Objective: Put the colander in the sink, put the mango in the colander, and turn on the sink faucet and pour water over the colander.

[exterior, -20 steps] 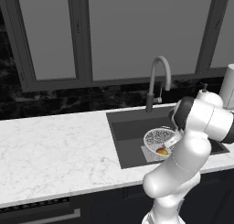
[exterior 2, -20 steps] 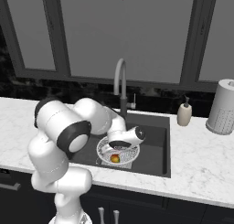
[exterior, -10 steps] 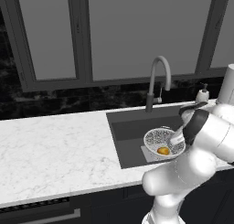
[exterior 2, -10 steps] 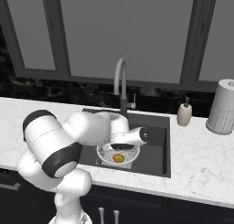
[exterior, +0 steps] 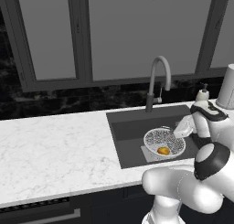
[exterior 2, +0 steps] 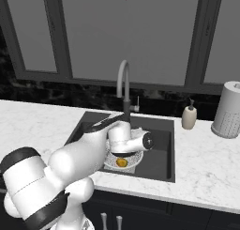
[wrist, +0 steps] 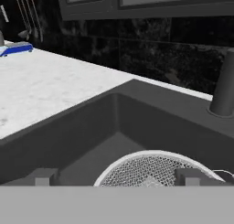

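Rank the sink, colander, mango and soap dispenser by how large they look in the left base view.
Largest to smallest:
1. sink
2. colander
3. soap dispenser, partly hidden by the arm and farther off, so its rank over the mango is unsure
4. mango

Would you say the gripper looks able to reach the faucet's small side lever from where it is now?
Probably yes: the gripper hangs with jaws open over the wire-mesh colander, and nothing stands between it and the tall gray gooseneck faucet just behind the dark sink.
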You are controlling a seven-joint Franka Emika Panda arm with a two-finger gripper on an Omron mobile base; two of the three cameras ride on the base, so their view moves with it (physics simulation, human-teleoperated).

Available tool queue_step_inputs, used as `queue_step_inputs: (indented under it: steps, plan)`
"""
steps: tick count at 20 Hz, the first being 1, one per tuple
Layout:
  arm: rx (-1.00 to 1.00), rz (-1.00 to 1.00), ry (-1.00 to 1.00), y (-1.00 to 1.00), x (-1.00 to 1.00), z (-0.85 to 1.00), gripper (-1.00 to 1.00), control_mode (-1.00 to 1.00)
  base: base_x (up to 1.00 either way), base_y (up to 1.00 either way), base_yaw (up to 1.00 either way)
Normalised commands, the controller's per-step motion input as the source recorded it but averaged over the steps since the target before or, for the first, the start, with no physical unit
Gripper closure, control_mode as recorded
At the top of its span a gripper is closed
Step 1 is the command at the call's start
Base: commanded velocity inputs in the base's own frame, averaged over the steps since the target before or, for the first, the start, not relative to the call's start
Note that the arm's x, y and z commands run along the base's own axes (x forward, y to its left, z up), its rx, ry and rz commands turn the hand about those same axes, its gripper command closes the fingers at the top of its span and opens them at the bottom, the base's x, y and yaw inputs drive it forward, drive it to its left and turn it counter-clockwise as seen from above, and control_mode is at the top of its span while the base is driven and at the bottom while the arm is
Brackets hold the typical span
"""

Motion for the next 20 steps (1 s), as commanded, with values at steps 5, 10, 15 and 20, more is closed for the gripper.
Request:
queue_step_inputs:
  steps: [5, 10, 15, 20]
  plan:
    - [0.23, 0.00, -0.03, -0.24, 0.00, 0.38, -1.00, -1.00, 0.00, 0.00, 0.00]
    - [0.16, 0.00, -0.09, -0.25, 0.02, 0.30, -1.00, -1.00, 0.00, 0.00, 0.00]
    - [0.03, -0.05, -0.11, -0.01, 0.32, 0.09, -1.00, -1.00, 0.00, 0.00, 0.00]
    - [0.00, -0.11, -0.13, 0.00, 0.44, 0.00, -1.00, -1.00, 0.00, 0.00, 0.00]
